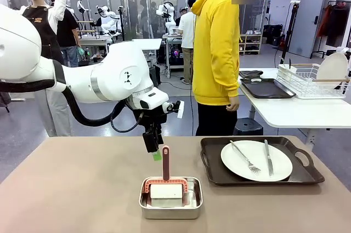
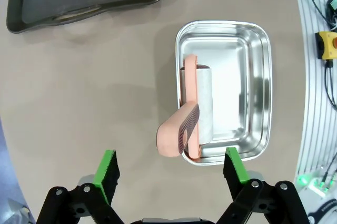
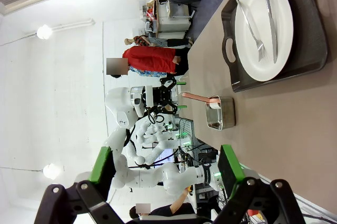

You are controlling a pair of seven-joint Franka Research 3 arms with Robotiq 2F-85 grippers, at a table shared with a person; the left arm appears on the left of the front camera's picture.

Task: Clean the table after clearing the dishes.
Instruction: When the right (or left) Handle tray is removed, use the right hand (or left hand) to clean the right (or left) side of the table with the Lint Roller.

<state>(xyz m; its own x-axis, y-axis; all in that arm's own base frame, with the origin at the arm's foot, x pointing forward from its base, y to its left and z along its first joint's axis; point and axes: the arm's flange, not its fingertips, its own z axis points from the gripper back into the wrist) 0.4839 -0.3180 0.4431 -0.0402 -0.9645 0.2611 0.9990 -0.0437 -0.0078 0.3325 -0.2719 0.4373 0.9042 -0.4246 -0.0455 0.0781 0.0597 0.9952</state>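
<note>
Our left claw point(image 1: 154, 149) hangs wide open and empty, its fingers on either side of the pink handle point(image 2: 178, 135) of the roller point(image 2: 204, 103), not touching it. The pan point(image 2: 261, 76) holding the roller sits just ahead, its rim by one finger. Bare table point(image 2: 79, 103) lies open beside the other. The tray point(image 1: 211, 170) with plate point(image 1: 256, 160), fork point(image 1: 245, 157) and knife point(image 1: 267, 157) is well apart. Our right claw point(image 3: 164, 151) is also wide open and empty, with the tray's edge far ahead.
</note>
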